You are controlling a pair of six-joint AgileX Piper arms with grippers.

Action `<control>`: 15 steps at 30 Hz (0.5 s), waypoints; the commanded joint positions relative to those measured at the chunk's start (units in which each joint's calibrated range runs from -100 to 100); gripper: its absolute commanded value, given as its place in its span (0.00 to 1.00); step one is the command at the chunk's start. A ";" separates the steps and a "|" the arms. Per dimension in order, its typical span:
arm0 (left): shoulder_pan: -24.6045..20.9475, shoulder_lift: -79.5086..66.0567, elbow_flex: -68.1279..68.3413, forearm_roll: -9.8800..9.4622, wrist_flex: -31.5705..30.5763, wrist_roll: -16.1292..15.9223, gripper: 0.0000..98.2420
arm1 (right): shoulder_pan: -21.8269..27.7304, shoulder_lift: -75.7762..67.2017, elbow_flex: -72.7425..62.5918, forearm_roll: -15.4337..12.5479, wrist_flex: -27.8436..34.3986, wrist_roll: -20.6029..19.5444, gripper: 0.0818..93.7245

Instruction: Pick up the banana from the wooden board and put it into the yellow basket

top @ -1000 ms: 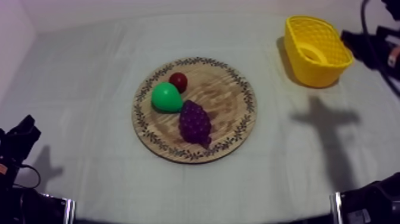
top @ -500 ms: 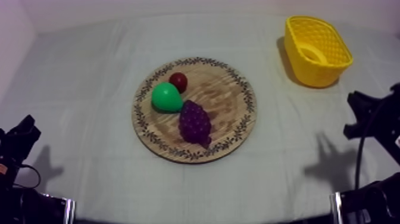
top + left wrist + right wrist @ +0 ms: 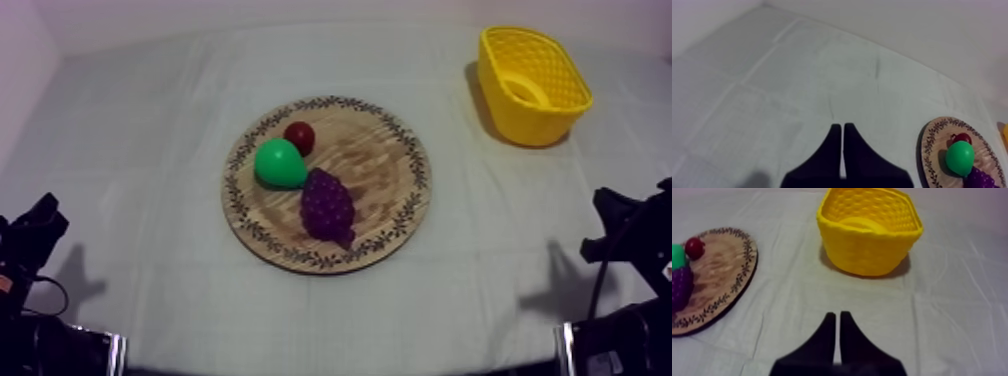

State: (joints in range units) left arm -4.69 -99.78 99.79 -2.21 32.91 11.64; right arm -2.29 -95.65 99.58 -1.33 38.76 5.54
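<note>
The yellow banana (image 3: 527,91) lies curled inside the yellow basket (image 3: 535,125) at the far right of the table. In the right wrist view the banana (image 3: 858,223) shows over the rim of the basket (image 3: 872,250), which stands ahead of my right gripper (image 3: 837,315); its fingers lie together, shut on nothing. From above, my right gripper (image 3: 615,225) sits low at the right edge, well short of the basket. My left gripper (image 3: 842,126) is shut too and rests at the lower left (image 3: 40,225).
The round wooden board (image 3: 375,160) holds a green pear (image 3: 279,164), a small red fruit (image 3: 299,137) and purple grapes (image 3: 328,205). The board (image 3: 719,263) lies well to the left of my right gripper. Bare cloth lies between board and basket.
My right arm has drawn back from beside the basket at the upper right down to the lower right edge. Its shadow moved with it. The left arm has stayed still.
</note>
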 commanded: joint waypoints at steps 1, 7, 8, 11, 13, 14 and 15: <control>0.02 -0.05 -0.01 0.03 0.00 0.01 0.00 | 0.08 -0.03 0.06 0.07 -0.04 1.28 0.00; 0.02 -0.05 -0.01 0.03 0.00 0.01 0.00 | 0.14 -0.10 0.08 0.09 -0.04 3.90 0.00; 0.02 -0.05 -0.01 0.03 0.00 0.01 0.00 | 0.14 -0.10 0.08 0.09 -0.05 4.06 0.00; 0.02 -0.05 -0.01 0.03 0.00 0.01 0.00 | 0.14 -0.11 0.08 0.09 -0.05 4.31 0.00; 0.02 -0.05 -0.01 0.03 0.00 0.01 0.00 | 0.14 -0.11 0.08 0.09 -0.05 4.38 0.00; 0.02 -0.05 -0.01 0.03 0.00 0.01 0.00 | 0.14 -0.11 0.08 0.09 -0.05 4.40 0.00; 0.02 -0.05 -0.01 0.03 0.00 0.01 0.00 | 0.14 -0.11 0.08 0.09 -0.05 4.41 0.00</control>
State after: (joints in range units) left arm -4.69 -99.78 99.79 -2.21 32.91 11.64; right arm -2.15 -95.72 99.64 -1.19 38.76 10.07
